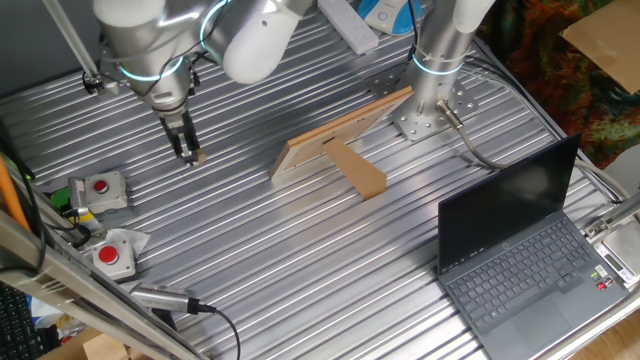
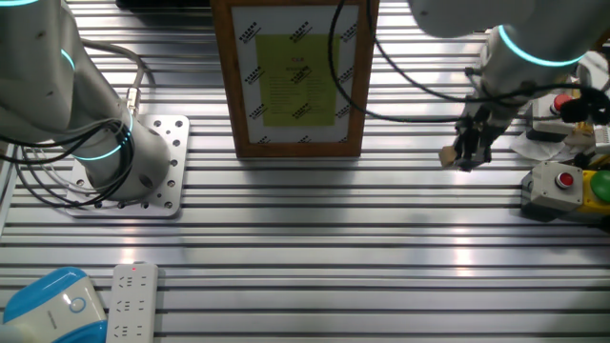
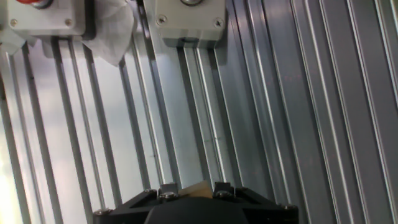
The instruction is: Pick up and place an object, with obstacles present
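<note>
The tiny tan wooden cube [image 1: 199, 155] sits between my gripper's fingertips [image 1: 190, 153], low over the ribbed metal table at the left. In the other fixed view the cube [image 2: 447, 155] shows beside the black fingers [image 2: 470, 145]. In the hand view a tan corner of the cube [image 3: 198, 190] shows between the two jaws at the bottom edge. My gripper is shut on the cube. The light-wood panel on edge [image 1: 340, 135] and the brown bar [image 1: 357, 169] form a T at the table's middle, right of my gripper.
Two grey boxes with red buttons [image 1: 100, 188] [image 1: 112, 254] lie near the left edge, close to my gripper. A black laptop [image 1: 520, 250] stands open at the right. A second arm's base [image 1: 432, 110] is bolted behind the panel.
</note>
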Motion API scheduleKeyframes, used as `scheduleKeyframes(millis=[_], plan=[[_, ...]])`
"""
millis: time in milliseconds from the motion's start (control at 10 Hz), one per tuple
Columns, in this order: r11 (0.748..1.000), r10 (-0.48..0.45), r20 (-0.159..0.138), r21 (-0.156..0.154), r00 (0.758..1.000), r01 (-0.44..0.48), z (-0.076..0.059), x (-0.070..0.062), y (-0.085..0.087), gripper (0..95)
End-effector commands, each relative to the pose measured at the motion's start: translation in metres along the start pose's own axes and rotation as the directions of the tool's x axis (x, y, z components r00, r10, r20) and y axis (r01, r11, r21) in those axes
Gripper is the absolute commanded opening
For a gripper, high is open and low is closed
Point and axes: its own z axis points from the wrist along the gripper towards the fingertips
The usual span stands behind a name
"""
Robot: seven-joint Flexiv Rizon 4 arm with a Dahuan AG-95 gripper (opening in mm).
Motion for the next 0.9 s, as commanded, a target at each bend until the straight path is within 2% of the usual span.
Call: scheduleKeyframes(millis=[100,900], plan=[[1.000,0.005,0.001,0.001,1.000,-0.005,-0.002,-0.002,0.002,0.0],[0.999,0.043,-0.020,0.008,0.999,-0.042,-0.020,-0.022,0.033,0.0]])
